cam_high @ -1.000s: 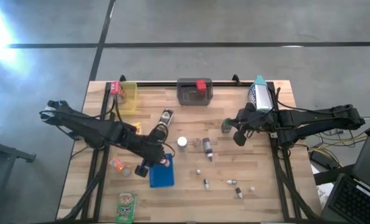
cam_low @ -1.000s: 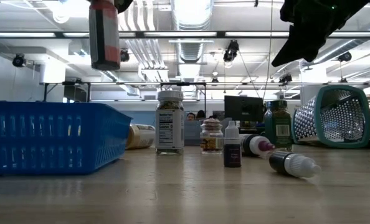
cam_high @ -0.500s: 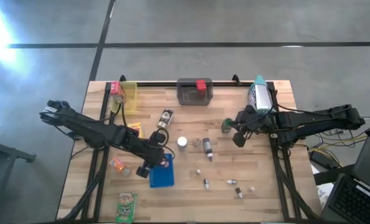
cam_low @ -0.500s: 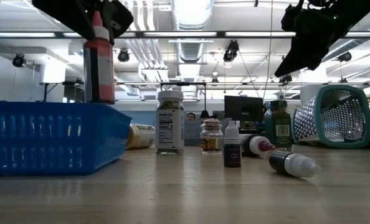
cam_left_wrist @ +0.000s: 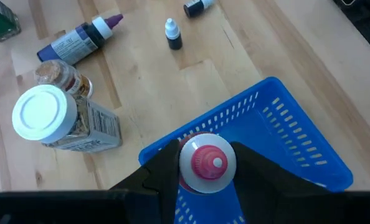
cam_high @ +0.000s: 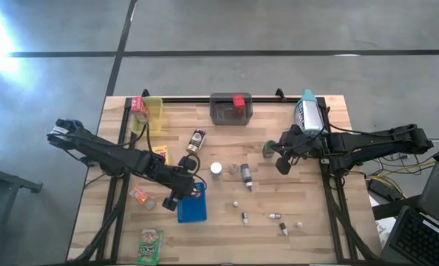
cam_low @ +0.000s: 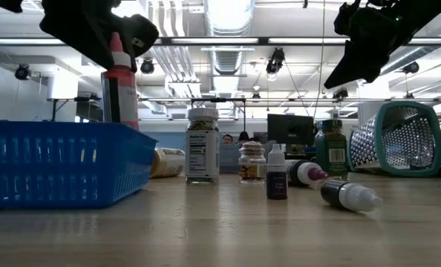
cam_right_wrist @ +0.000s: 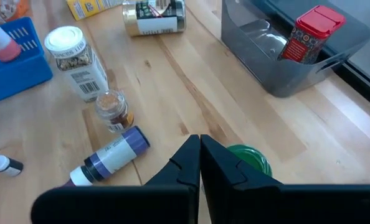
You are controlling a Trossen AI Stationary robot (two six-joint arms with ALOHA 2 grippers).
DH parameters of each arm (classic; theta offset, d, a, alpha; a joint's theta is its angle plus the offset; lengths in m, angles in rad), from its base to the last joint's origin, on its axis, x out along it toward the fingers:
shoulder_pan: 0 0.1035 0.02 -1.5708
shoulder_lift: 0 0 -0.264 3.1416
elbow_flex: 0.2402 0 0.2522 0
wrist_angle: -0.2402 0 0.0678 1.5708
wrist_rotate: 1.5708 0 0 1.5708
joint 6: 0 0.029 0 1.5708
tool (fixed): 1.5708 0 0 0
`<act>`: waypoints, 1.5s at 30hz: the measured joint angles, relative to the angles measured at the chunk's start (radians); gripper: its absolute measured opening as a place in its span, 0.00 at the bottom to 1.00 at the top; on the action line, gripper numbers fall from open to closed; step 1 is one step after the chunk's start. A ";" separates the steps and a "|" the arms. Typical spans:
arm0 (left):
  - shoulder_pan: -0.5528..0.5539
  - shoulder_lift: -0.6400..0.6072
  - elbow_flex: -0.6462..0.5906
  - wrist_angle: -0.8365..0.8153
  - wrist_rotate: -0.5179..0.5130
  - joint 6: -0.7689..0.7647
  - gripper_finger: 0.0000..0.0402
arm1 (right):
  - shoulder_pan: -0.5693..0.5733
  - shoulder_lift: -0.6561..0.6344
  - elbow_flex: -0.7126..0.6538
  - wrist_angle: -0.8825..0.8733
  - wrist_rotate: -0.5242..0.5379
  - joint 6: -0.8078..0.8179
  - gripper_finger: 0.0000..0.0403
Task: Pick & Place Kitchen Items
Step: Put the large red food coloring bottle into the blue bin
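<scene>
Okay, your left end effector (cam_left_wrist: pixel 205 167) has lowered the red-capped bottle (cam_low: pixel 119 78) into the blue basket (cam_left_wrist: pixel 284 134), still clamped on it; right end effector (cam_right_wrist: pixel 200 155) idles shut, empty — release next.

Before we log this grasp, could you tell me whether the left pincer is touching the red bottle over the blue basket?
Touching. In the left wrist view the left pincer has a dark finger pressed against each side of the red bottle, above the blue basket.
</scene>
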 joint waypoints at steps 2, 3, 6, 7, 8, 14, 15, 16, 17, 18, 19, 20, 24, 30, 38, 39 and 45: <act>0.000 0.000 -0.019 0.027 0.000 0.001 0.33 | 0.000 0.000 0.000 0.006 0.000 0.000 0.02; 0.000 0.000 -0.025 0.025 0.000 0.001 0.33 | 0.000 0.000 0.000 0.007 0.000 0.000 0.02; 0.001 0.000 -0.036 0.030 0.001 0.000 0.33 | 0.000 0.000 0.000 0.009 -0.001 0.000 0.02; 0.002 0.000 -0.038 0.030 0.001 0.000 0.33 | 0.000 0.000 0.000 0.009 -0.001 0.000 0.02; 0.003 0.000 -0.041 0.030 0.001 -0.002 0.33 | 0.000 0.000 0.000 0.011 -0.001 0.000 0.02; 0.004 0.000 -0.046 0.044 0.021 -0.017 0.33 | 0.000 0.000 0.000 0.013 -0.001 -0.001 0.02; 0.004 0.000 -0.046 0.054 0.034 -0.017 0.33 | 0.000 0.000 0.000 0.013 -0.001 -0.001 0.02; 0.003 0.000 -0.046 0.066 0.054 -0.017 0.33 | 0.000 0.000 0.000 0.013 -0.001 -0.001 0.02; 0.001 0.000 -0.046 0.081 0.073 -0.017 0.33 | 0.000 0.000 0.000 0.013 -0.001 -0.002 0.02; -0.001 0.000 -0.046 0.094 0.093 -0.017 0.33 | 0.000 0.000 0.000 0.013 -0.001 -0.004 0.02; -0.003 0.000 -0.046 0.101 0.105 -0.017 0.33 | 0.000 0.000 0.000 0.013 -0.001 -0.005 0.02; -0.005 0.000 -0.049 0.108 0.114 -0.018 0.33 | 0.000 0.000 0.000 0.013 -0.001 -0.005 0.02; -0.019 0.001 -0.052 0.115 0.120 -0.018 0.33 | 0.000 0.000 0.000 0.013 -0.001 -0.005 0.02; -0.040 0.013 -0.052 0.143 0.120 -0.015 0.33 | 0.000 0.000 -0.001 0.016 -0.001 -0.004 0.02; -0.056 0.086 -0.038 0.147 0.125 -0.010 0.33 | 0.000 0.000 -0.003 0.016 -0.001 -0.001 0.02; -0.056 0.094 -0.033 0.147 0.133 -0.011 0.33 | 0.000 0.000 -0.003 0.016 -0.001 -0.001 0.02; -0.066 0.138 -0.014 0.144 0.143 0.008 0.33 | 0.000 0.000 -0.004 0.016 -0.001 -0.004 0.02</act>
